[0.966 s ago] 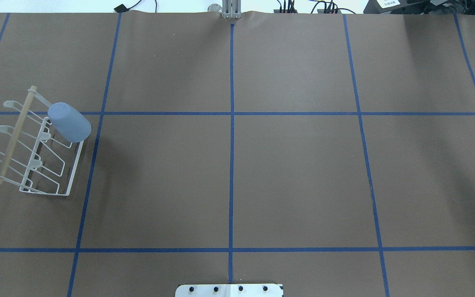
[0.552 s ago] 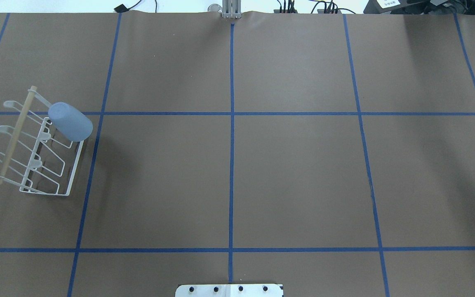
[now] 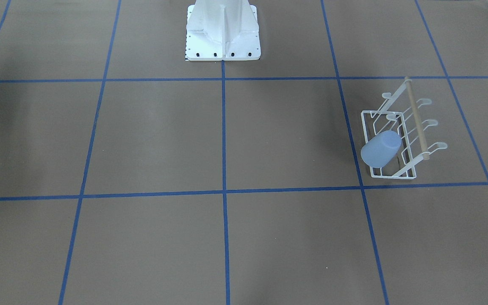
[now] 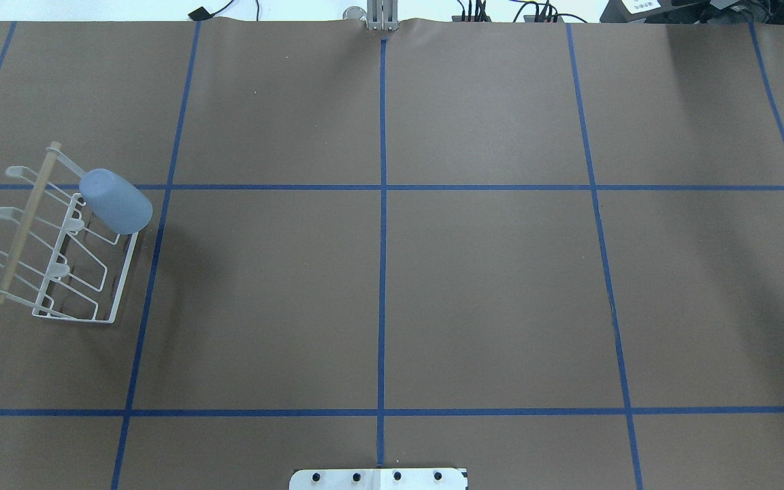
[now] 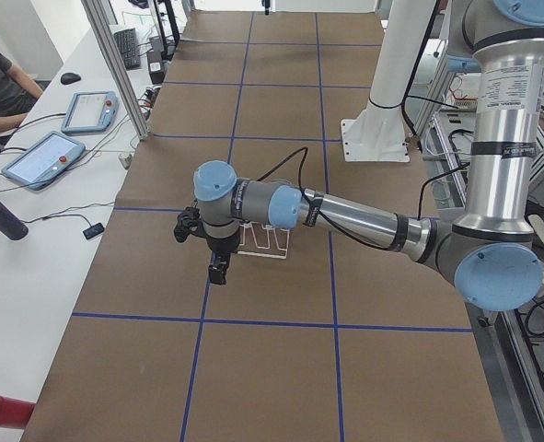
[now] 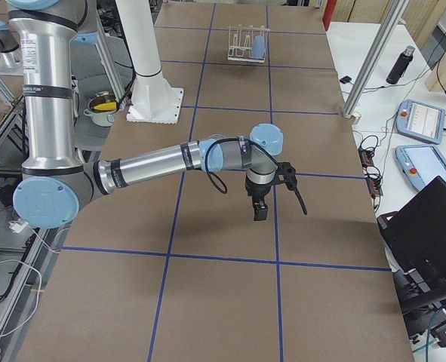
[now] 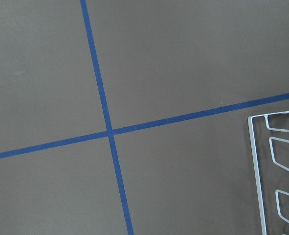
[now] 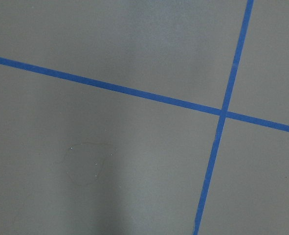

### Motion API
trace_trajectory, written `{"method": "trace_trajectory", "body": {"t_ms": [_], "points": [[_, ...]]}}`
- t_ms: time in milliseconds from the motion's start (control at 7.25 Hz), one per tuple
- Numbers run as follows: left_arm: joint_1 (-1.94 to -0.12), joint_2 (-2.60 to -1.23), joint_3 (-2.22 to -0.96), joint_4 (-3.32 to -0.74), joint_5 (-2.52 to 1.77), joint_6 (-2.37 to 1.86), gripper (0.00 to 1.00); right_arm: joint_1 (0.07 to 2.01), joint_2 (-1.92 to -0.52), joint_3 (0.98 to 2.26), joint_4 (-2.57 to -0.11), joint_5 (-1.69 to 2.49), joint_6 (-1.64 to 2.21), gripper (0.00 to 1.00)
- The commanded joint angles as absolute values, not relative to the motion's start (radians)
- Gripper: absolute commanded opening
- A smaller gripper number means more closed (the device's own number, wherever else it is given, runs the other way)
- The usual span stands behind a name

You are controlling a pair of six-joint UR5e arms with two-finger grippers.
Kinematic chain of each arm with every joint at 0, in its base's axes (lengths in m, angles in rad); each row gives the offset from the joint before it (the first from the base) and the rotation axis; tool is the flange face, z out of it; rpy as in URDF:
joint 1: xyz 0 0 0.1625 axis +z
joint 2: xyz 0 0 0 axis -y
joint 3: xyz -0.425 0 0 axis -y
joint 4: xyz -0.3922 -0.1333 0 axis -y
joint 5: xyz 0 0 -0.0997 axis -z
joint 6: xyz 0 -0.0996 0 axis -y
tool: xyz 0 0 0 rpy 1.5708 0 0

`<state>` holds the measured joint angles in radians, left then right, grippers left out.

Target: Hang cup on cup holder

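**A:** Where is the cup (image 4: pixel 116 202)?

**B:** It sits on the cup holder (image 4: pixel 28 221), upside down and tilted over a peg at the end of the rack farthest from the robot's base. Its closed bottom faces up, so the inside is hidden.

**A:** How does that lie from the left gripper (image 5: pixel 218 269)?

**B:** The holder is just beside that gripper. The left wrist camera catches only a corner of the wire base (image 7: pixel 255 166) at its edge. In the side view the arm's wrist covers the cup.

**A:** Is that gripper holding anything?

**B:** No. It points down over the table (image 4: pixel 487 286) and shows only from the side, so I cannot read how far apart its jaws are.

**A:** And the right gripper (image 6: pixel 259 211)?

**B:** Likewise pointing down, and I cannot tell its opening either. The cup and holder are well apart from it, at the table's far end.
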<state>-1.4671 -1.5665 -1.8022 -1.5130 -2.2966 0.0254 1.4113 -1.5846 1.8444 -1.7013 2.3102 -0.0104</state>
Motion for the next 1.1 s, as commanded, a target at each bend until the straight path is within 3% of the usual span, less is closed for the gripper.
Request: {"method": "trace_trajectory", "body": {"t_ms": [0,966], "points": [[-1.465,-1.551,-1.796,-1.568,-2.295,0.014,0.98,1.416,-1.595,1.832,-1.701,2.341,-0.009,1.00],[-1.465,-1.568,-1.789,-1.483,-2.342,0.011,0.98,1.422,-1.608,1.835,-1.698,2.326,-0.025,1.00]]}}
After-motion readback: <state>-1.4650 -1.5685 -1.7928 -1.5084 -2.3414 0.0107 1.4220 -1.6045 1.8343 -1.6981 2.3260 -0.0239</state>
